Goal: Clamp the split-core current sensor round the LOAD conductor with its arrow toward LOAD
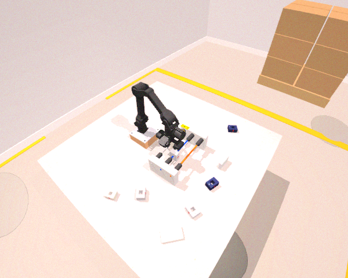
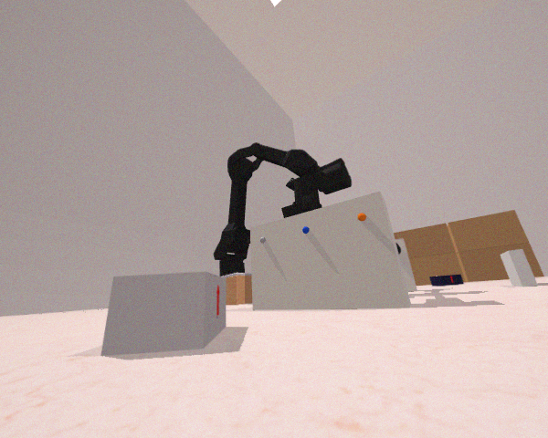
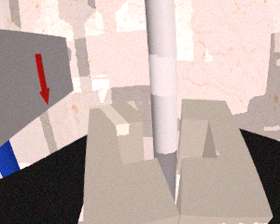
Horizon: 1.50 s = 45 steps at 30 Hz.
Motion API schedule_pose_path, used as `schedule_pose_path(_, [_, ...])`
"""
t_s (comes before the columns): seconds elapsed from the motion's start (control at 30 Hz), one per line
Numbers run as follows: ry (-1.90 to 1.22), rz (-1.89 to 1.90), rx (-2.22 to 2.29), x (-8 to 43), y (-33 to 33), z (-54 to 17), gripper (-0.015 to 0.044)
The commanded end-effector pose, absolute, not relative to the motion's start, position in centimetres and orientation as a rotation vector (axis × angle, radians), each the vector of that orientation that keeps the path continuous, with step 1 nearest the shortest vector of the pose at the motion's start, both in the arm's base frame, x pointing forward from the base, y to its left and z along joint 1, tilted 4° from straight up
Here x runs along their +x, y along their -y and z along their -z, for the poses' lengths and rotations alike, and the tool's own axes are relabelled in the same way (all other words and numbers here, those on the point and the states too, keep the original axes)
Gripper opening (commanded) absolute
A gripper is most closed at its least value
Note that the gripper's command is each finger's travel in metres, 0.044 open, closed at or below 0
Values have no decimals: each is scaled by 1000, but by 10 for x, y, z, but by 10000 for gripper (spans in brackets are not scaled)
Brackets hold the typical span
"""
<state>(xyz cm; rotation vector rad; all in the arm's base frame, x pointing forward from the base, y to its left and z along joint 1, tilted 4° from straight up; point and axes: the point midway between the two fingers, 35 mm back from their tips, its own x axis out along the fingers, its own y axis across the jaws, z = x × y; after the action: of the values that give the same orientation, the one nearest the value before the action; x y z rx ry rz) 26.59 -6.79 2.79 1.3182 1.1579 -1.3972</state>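
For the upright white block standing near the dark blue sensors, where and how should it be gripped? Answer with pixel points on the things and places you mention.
I'd come straight down from above and pinch the upper part of the white block (image 1: 223,162) (image 2: 518,267) across its thickness: it stands tall and narrow, with its top exposed, so a low push might tip it.
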Motion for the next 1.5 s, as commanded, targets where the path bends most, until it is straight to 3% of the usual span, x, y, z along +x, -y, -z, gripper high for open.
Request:
schedule_pose_path(0.0, [-1167,1370,1325,268,63,-37,0])
schedule_pose_path(0.73, [-1172,1382,1322,266,63,-34,0])
schedule_pose_path(1.3, [-1166,1376,1324,267,62,-35,440])
schedule_pose_path(1.47, [-1172,1380,1321,267,63,-34,320])
